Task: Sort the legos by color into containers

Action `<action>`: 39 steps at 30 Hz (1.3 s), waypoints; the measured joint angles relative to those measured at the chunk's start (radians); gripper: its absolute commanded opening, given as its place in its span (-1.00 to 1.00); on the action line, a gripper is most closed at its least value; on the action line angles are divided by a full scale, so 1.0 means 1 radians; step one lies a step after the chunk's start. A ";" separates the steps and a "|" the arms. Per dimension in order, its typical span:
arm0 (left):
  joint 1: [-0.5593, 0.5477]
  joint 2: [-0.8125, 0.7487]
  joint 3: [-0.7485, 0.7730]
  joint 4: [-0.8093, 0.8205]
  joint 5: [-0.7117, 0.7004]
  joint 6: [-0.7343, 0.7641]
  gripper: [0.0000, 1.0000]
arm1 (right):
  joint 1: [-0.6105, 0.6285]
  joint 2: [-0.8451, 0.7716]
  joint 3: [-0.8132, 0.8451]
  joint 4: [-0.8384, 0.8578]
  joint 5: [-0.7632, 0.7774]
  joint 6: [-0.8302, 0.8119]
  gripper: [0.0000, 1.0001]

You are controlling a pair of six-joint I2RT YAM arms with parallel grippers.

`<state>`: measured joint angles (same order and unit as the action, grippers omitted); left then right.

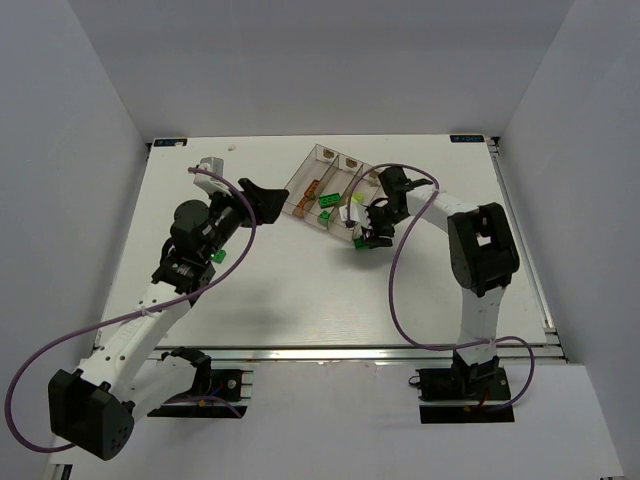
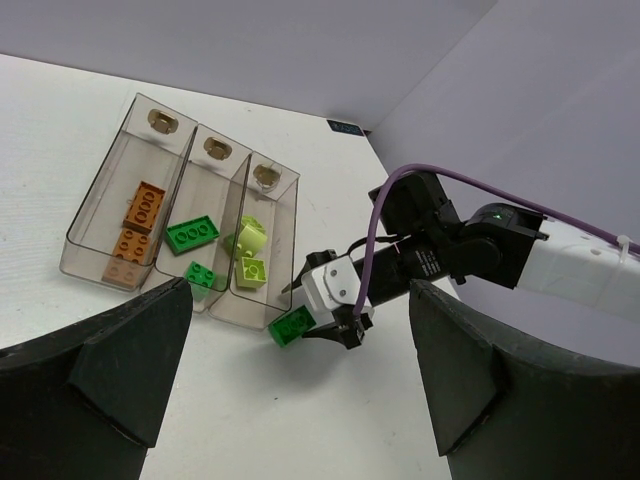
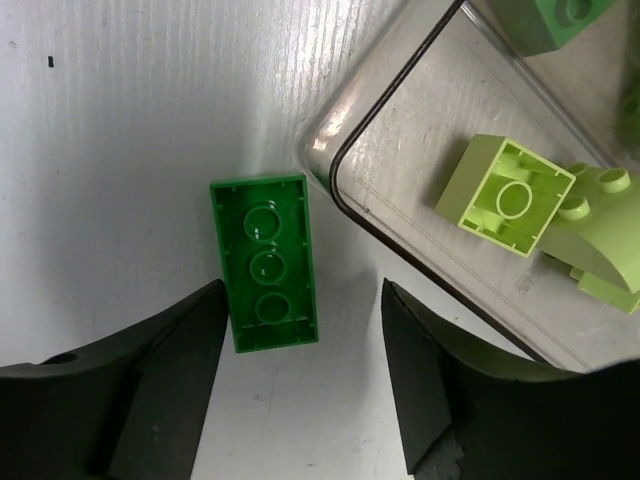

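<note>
I log the green lego (image 3: 265,262) lying hollow underside up on the desk (image 3: 110,150), just beside the near corner of the right-hand container (image 3: 420,170), its long axis running along the gap between the spread right jaws, which straddle it without touching; the left jaws are spread wide.

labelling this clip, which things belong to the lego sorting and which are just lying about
Job: loose green brick; three-bin tray; orange bricks, green bricks, yellow-green bricks inside.
Lying about: blue corner labels; small white speck.
</note>
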<state>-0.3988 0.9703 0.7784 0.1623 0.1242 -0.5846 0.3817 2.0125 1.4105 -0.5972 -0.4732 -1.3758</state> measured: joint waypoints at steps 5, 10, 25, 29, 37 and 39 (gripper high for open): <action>0.000 0.000 0.000 0.000 0.000 0.001 0.96 | 0.000 0.016 0.026 -0.038 0.000 0.005 0.17; 0.000 0.000 0.000 0.000 -0.001 0.002 0.96 | 0.000 0.023 0.035 -0.089 -0.003 -0.003 0.02; 0.000 0.000 0.000 -0.004 -0.013 0.026 0.96 | 0.000 -0.151 -0.128 -0.121 -0.058 0.002 -0.52; 0.000 0.000 0.000 -0.005 -0.021 0.029 0.96 | 0.000 -0.248 -0.131 -0.134 -0.122 0.034 -0.69; 0.000 -0.001 0.000 -0.007 -0.046 0.046 0.96 | 0.001 -0.293 -0.103 -0.036 -0.186 0.219 -0.85; 0.000 -0.004 0.000 -0.012 -0.055 0.050 0.96 | 0.006 -0.292 -0.095 0.035 -0.184 0.289 -0.87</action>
<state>-0.3988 0.9661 0.7784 0.1505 0.0689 -0.5343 0.3878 1.7206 1.3151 -0.5625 -0.6571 -1.0870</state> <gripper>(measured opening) 0.983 0.422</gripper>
